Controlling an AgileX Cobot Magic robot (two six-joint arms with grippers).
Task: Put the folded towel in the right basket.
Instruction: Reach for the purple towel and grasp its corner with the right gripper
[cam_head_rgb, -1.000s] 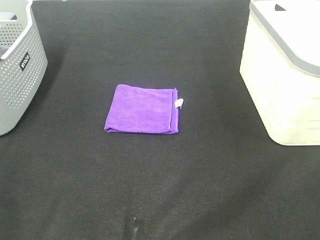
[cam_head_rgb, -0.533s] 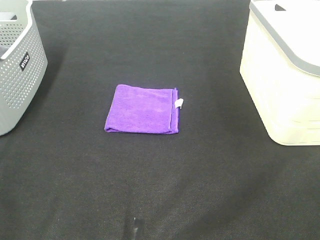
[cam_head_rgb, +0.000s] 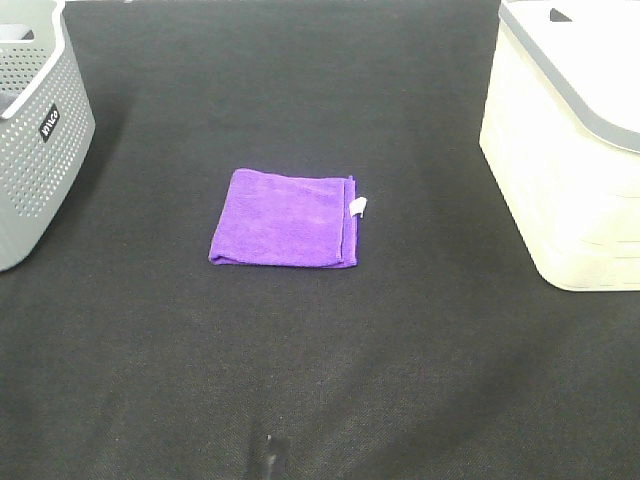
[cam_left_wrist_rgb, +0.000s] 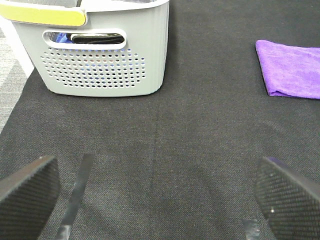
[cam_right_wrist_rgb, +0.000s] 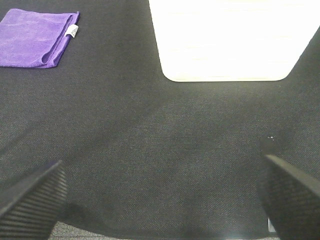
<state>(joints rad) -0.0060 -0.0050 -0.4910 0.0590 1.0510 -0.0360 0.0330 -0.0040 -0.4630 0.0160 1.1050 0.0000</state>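
Note:
A folded purple towel (cam_head_rgb: 285, 218) with a small white tag lies flat on the black table, left of centre. It also shows in the left wrist view (cam_left_wrist_rgb: 292, 68) and in the right wrist view (cam_right_wrist_rgb: 35, 37). The cream right basket (cam_head_rgb: 565, 150) stands at the right edge; it fills the far middle of the right wrist view (cam_right_wrist_rgb: 227, 37). My left gripper (cam_left_wrist_rgb: 155, 200) is open and empty, low over the mat, well short of the towel. My right gripper (cam_right_wrist_rgb: 160, 200) is open and empty, short of the cream basket. Neither arm shows in the exterior high view.
A grey perforated basket (cam_head_rgb: 35, 130) stands at the left edge; the left wrist view (cam_left_wrist_rgb: 100, 50) shows dark items inside it. The black mat (cam_head_rgb: 320, 360) covers the table between the baskets.

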